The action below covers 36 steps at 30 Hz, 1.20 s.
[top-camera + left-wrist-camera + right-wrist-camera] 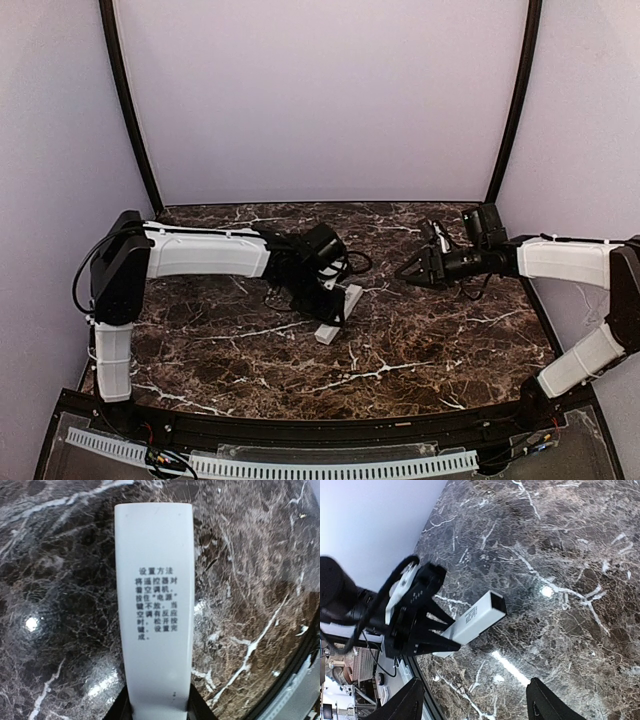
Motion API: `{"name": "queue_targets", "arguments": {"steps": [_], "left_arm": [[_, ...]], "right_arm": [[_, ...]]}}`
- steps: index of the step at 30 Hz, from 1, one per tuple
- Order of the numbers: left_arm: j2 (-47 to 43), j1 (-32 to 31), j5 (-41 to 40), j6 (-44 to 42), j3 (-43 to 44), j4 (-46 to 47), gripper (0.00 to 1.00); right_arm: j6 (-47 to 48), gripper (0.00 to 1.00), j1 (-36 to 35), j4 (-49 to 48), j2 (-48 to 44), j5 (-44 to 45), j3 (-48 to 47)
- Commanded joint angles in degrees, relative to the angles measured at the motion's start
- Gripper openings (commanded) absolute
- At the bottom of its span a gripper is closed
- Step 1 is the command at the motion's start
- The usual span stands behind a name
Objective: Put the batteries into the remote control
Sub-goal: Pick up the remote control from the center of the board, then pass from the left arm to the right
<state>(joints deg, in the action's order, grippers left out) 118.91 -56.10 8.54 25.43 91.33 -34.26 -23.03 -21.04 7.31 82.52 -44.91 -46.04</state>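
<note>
In the top view, the left gripper (330, 305) was clamped on the remote control (328, 333) just left of the frame's centre, low over the marble table (420, 350). The wrist hid most of the bar, and only its white ends showed. The right gripper (415, 270) hung right of centre with its jaws apart and nothing between them.

In the left wrist view, the remote control (155, 605) ran up the middle of the frame, its lower end cut off by the bottom edge between two dark fingers (120, 711). It carried a block of black Chinese print headed 设置方法.

In the right wrist view, the fingers (412, 702) stood wide apart at the bottom edge, cut off there. At centre left, the left gripper (447, 632) held the remote control (475, 617) tilted, dark end toward the upper right. Its label was too small to read, and the lower left background was blurred.
</note>
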Motion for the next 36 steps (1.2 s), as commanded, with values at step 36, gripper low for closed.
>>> {"name": "queue_targets", "arguments": {"steps": [36], "left_arm": [[-19.7, 7.8, 31.4, 27.6, -21.2, 58.1, 0.01]], "right_arm": [[-31.5, 0.56, -6.4, -32.4, 7.0, -15.5, -8.8]]}}
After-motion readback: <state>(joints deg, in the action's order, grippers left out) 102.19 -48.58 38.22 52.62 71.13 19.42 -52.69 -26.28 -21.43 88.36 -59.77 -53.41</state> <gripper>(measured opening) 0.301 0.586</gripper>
